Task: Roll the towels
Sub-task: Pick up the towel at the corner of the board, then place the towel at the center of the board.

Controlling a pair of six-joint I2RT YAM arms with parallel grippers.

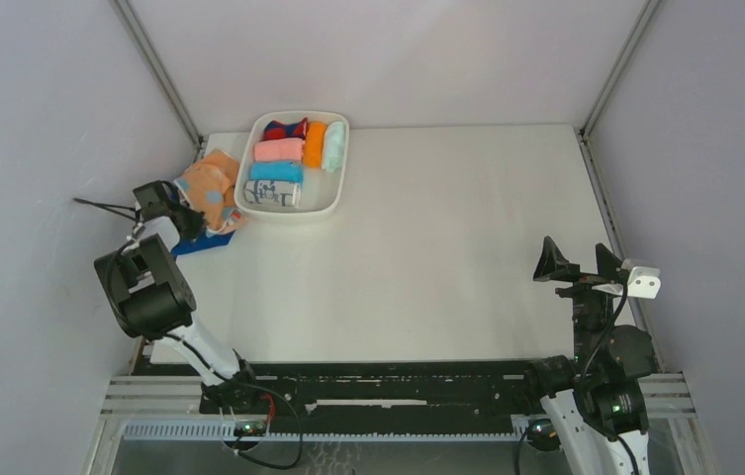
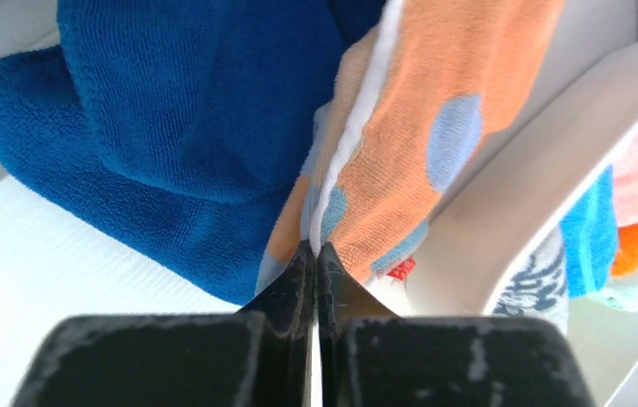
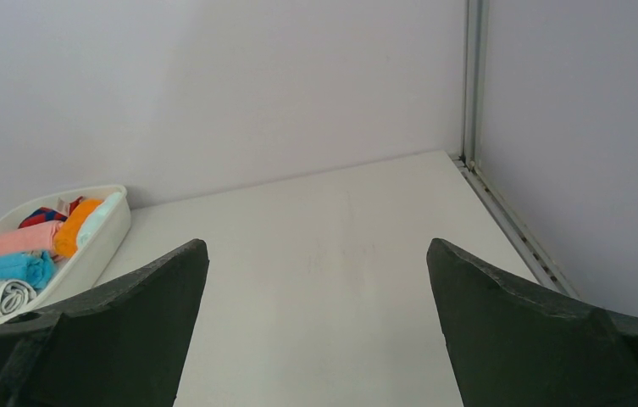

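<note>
The peach-orange towel (image 1: 208, 188) with pale blue spots lies bunched at the table's far left, against the white basket. Under it lies the royal-blue towel (image 1: 200, 243), mostly hidden in the top view. In the left wrist view the spotted towel (image 2: 434, 127) hangs beside the blue towel (image 2: 171, 119). My left gripper (image 2: 315, 248) is shut on the spotted towel's white-edged hem. My left gripper (image 1: 188, 220) sits right at the pile. My right gripper (image 1: 578, 263) stands open over bare table at the right, fingers (image 3: 154, 280) wide apart, holding nothing.
A white basket (image 1: 340, 188) at the far middle-left holds several rolled cloths: pink (image 1: 279, 149), light blue (image 1: 276, 171), orange (image 1: 316, 142), mint (image 1: 334, 145) and a white printed one (image 1: 271, 194). Grey walls close in left, right and behind.
</note>
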